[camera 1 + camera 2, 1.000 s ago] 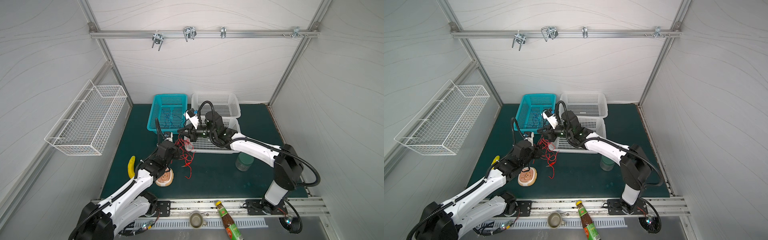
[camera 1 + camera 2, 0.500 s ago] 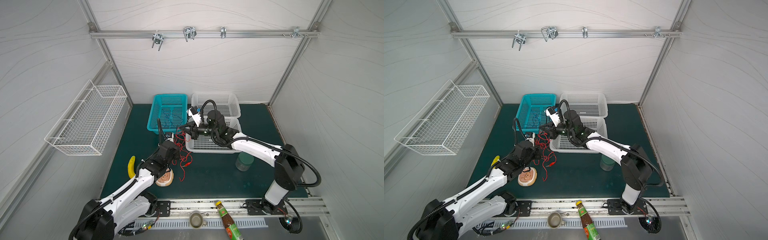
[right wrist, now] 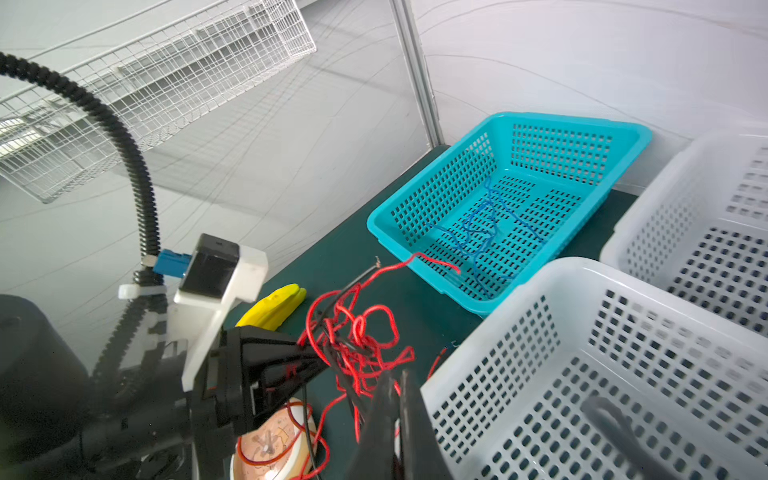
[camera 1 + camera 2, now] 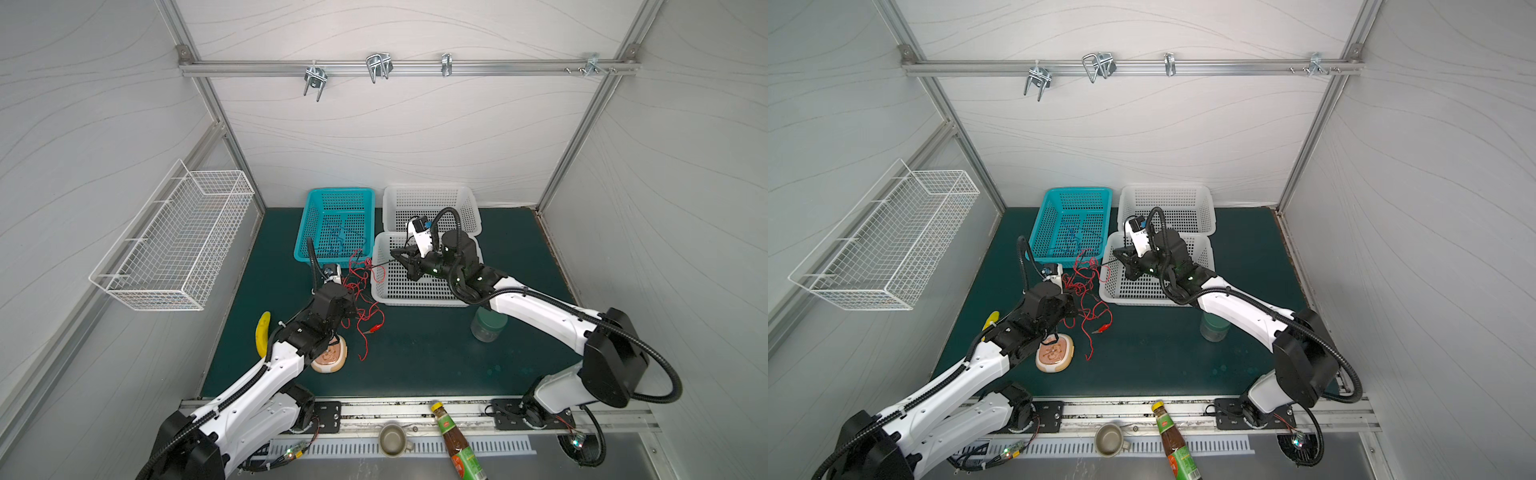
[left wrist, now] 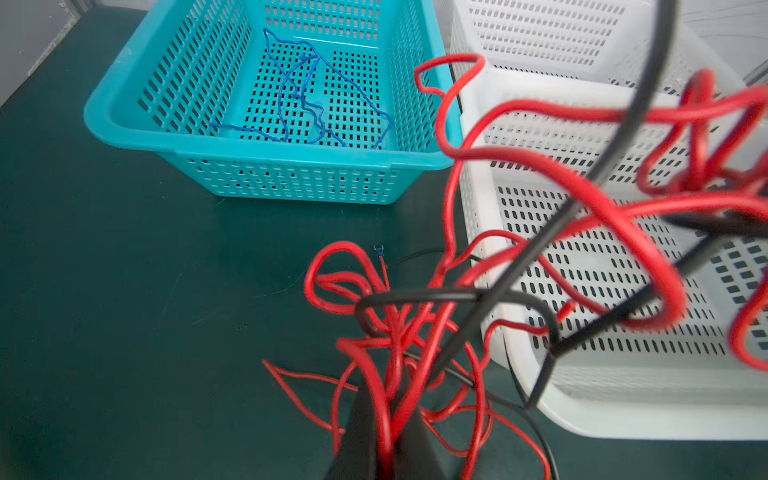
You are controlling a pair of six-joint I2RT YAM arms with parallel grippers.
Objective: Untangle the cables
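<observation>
- The left hand (image 5: 388, 415) is shut narrowly on strands of the red cables (image 4: 360, 286); in the left wrist view a red strand is seen pinched between its fingers.
- The right hand (image 4: 395, 255) is closed tight on a black cable (image 5: 536, 249), which is stretched from its fingertips leftwards in among the red cables.
- The knotted red cables and the black cable are held between the two hands, just left of the near white basket (image 4: 415, 286); the right hand is placed above that basket's left part.
- Loose red ends are trailed onto the green bench (image 4: 415, 365) towards the near side, close to a round tan toy (image 4: 332, 359).
- A blue cable (image 4: 338, 237) is laid alone inside the teal basket (image 4: 340, 190), at the far side of the bench, left of the white baskets.
- A far white basket (image 4: 428, 189) is set just behind the near one.
- A banana (image 4: 262, 332) is found left of the left arm, and a green jar (image 4: 486, 328) under the right arm.
</observation>
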